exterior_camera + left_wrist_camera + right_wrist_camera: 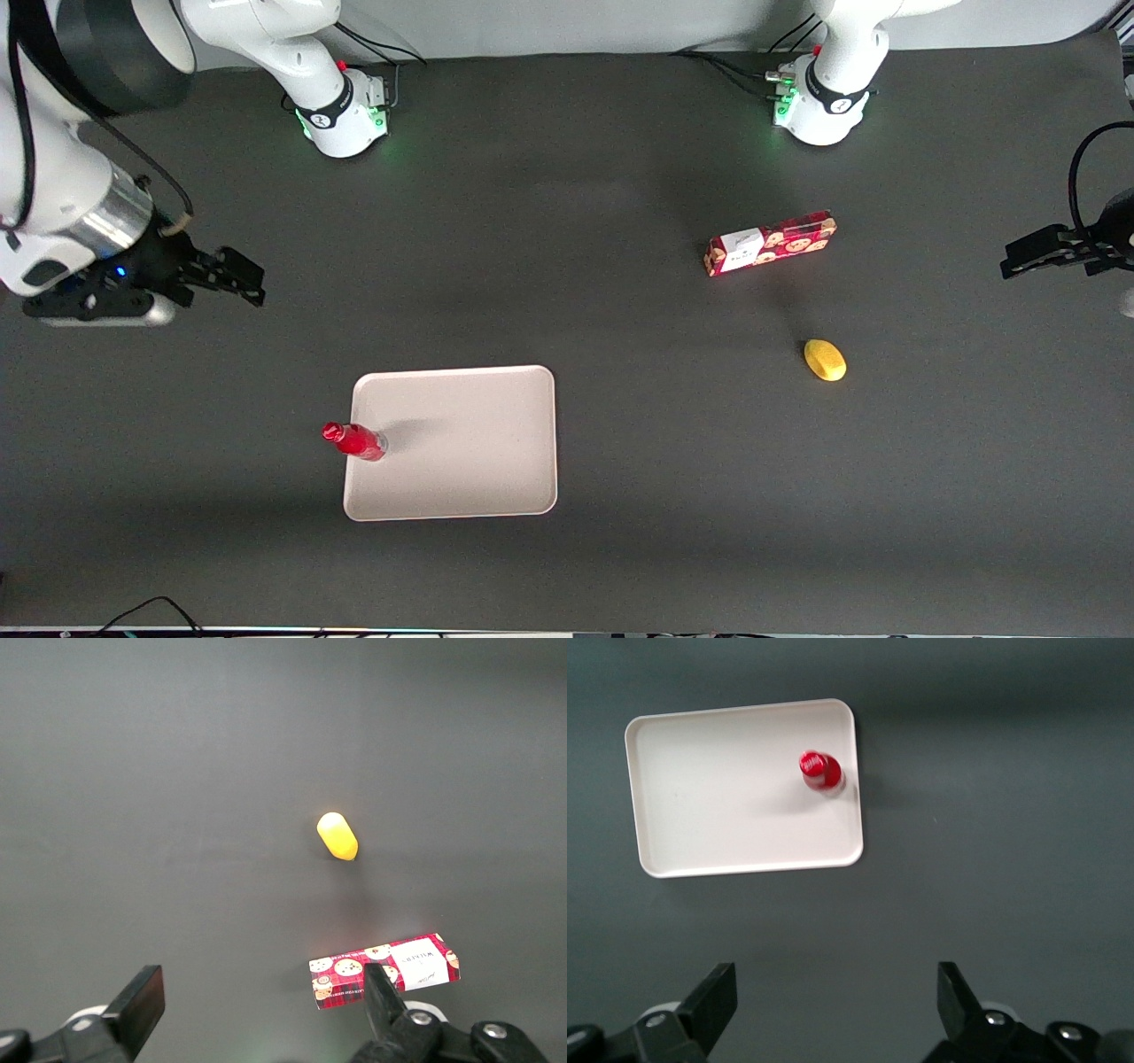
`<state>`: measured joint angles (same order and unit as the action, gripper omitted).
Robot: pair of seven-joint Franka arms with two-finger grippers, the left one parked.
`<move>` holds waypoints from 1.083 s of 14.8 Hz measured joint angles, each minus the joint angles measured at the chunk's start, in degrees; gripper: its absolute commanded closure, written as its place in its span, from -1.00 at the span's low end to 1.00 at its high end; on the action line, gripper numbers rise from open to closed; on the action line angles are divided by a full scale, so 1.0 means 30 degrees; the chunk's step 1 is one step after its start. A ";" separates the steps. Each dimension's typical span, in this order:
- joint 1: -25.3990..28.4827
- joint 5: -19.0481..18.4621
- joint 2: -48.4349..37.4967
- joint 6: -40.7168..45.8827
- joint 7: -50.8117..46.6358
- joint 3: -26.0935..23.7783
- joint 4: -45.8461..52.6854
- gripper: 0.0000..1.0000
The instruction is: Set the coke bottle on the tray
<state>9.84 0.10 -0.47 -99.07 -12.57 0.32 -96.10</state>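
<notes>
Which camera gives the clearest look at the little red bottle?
The right wrist view: it looks straight down on the coke bottle standing upright inside the tray, tool open above. The front view shows it smaller; the left wrist view misses it.

coke bottle (pixel 356 440) – glossy red plastic | tray (pixel 461 478) – smooth matt plastic | table cover (pixel 620 221) – matt dark cloth

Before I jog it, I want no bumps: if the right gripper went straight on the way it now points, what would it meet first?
Judging by the wrist view, the open gripper points down at bare table. The tray with the upright coke bottle lies off that line. Depth is unclear, so this is a guess.
</notes>
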 measured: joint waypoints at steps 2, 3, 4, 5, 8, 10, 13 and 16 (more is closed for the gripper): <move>-0.0871 -0.0001 -0.1844 0.0073 -0.0028 -0.0132 -0.1604 -1.00; -0.1731 -0.0003 -0.2095 0.0067 -0.0026 -0.0428 -0.1892 -1.00; -0.2698 -0.0003 -0.1994 0.0068 -0.0011 -0.0845 -0.1933 -1.00; -0.3492 -0.0003 -0.1720 0.0060 -0.0007 -0.1188 -0.1909 -1.00; -0.4264 -0.0003 -0.0762 0.0019 -0.0016 -0.1398 -0.1711 -1.00; -0.4294 -0.0003 -0.0539 0.0017 -0.0025 -0.1398 -0.1602 -1.00; -0.4296 -0.0003 -0.0543 0.0021 -0.0025 -0.1188 -0.1436 -1.00; -0.3814 -0.0003 -0.0542 0.0022 -0.0025 -0.0356 -0.1420 -1.00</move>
<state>-1.60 0.09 -2.09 -99.00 -12.65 -0.75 -100.36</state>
